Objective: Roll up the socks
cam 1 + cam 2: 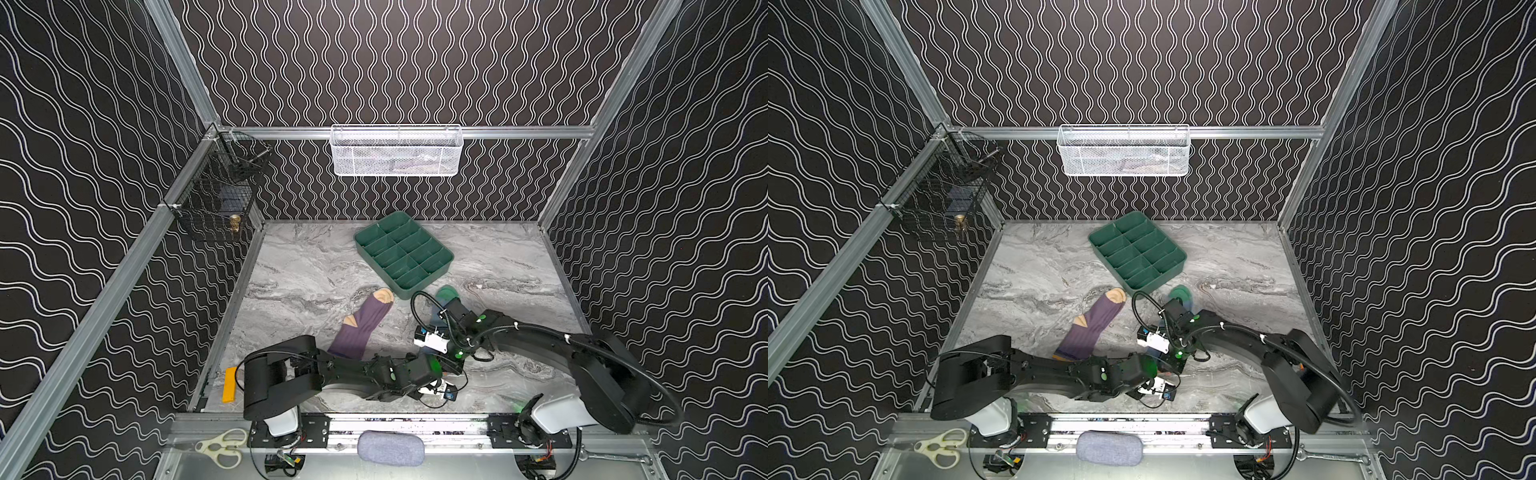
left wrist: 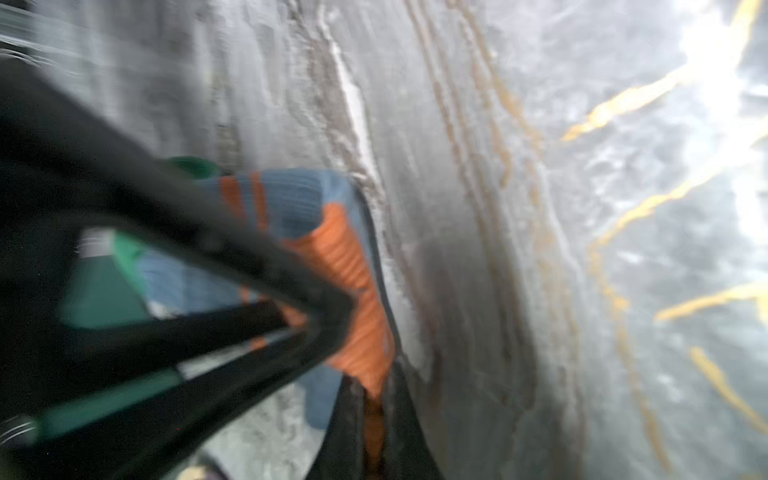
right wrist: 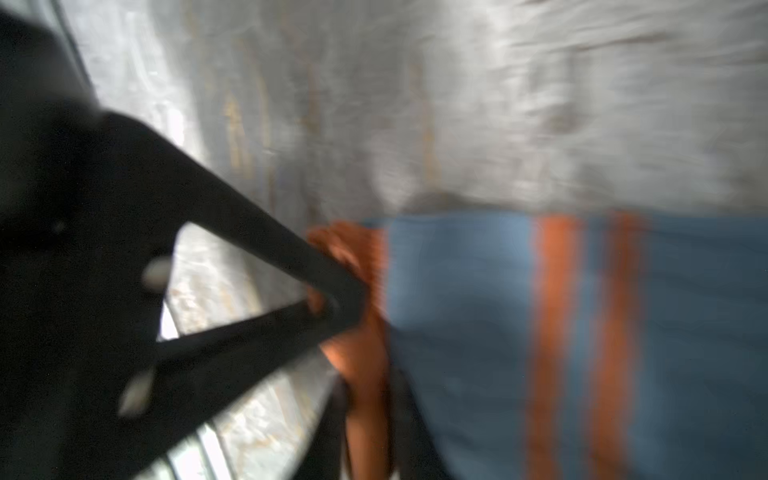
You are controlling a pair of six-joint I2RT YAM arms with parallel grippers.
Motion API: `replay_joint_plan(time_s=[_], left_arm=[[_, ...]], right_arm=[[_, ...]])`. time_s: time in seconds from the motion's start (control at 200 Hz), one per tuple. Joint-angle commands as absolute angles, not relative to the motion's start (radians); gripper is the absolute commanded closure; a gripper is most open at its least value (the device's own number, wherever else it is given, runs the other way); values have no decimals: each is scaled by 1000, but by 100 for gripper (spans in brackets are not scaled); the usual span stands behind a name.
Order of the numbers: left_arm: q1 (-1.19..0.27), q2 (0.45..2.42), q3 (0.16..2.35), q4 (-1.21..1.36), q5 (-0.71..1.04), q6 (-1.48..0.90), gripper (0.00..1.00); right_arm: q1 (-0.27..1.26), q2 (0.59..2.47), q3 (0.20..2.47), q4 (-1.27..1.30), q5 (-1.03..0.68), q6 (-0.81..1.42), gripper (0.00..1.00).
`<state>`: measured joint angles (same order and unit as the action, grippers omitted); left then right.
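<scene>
While both wrist views are blurred, they show the two grippers meeting at the orange cuff point(image 2: 349, 266) of the blue sock point(image 2: 291, 199). The left gripper point(image 2: 375, 388) has its jaws pressed together on that cuff, with orange fabric squeezed between them. The right gripper point(image 3: 368, 390) has the same cuff between its jaws, but the blur hides whether they clamp it or stand slightly apart, so I cannot tell. In both top views the left arm point(image 1: 353, 374) and right arm point(image 1: 540, 345) reach in toward the middle of the worktop point(image 1: 299, 266), near its front edge, and cover most of the blue sock. Only its green toe point(image 1: 448, 293) and a little blue show past the right arm, just beside the near edge of the tray point(image 1: 403, 253). The purple sock point(image 1: 361, 328) lies flat on the worktop left of the grippers, apart from the blue sock. Its tan toe is near the tray and its cuff end is at the left arm.
</scene>
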<state>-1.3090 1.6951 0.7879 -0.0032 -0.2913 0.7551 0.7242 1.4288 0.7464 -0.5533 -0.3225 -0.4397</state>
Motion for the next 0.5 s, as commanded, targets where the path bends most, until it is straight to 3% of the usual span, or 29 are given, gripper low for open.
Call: replay_joint_plan(time_s=[0.0, 0.255, 0.495], left_arm=[[-1305, 1711, 810, -188, -196, 703, 100], [-1291, 1710, 890, -329, -95, 692, 99], [-1232, 1816, 1140, -632, 86, 668, 97]], right_arm=[[720, 1346, 728, -541, -241, -429, 32], [538, 1022, 700, -387, 27, -381, 9], [301, 889, 818, -200, 360, 48, 0]])
